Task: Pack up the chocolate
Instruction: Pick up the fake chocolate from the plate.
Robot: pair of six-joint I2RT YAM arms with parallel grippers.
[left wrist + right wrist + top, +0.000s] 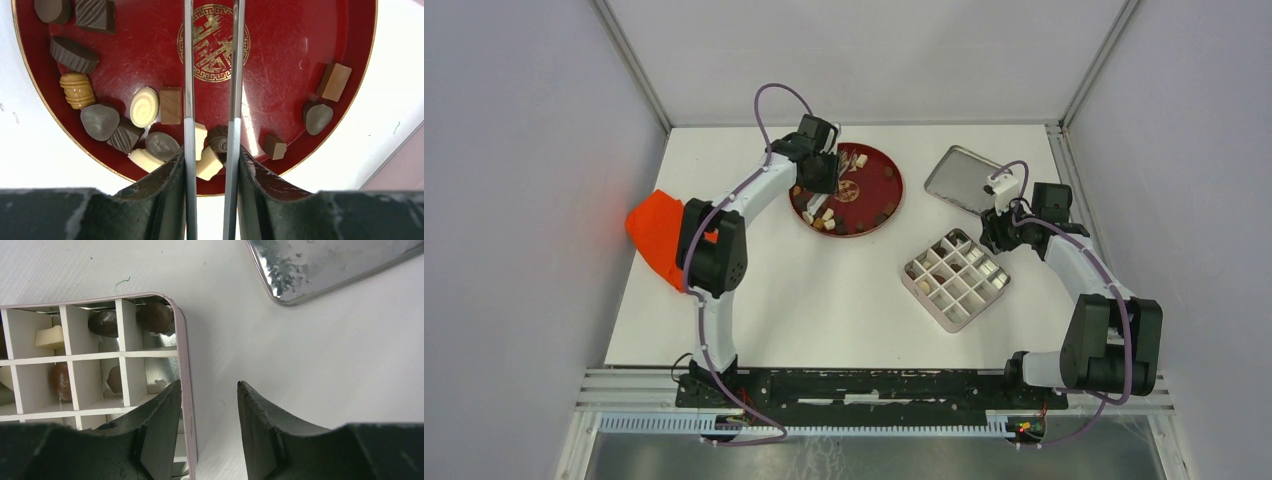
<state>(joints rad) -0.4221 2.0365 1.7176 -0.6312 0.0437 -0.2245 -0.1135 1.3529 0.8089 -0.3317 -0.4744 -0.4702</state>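
Left gripper [210, 150]: jaws closed on the metal tweezers [187, 75], whose two blades reach out over the red plate [300, 60]. Chocolate [145, 106]: most pieces lie on the plate near its rim; a few sit in the divided box [182, 340], right of the plate. Right gripper [209, 390]: jaws apart, gripping nothing, at the box's side farther from the plate.

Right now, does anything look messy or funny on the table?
Nothing is spilled: the chocolates I can see are all on the red plate or in the divided box. One odd thing: an orange object, maybe cloth, pokes over the table's left edge, away from everything else. The box sits skewed too.
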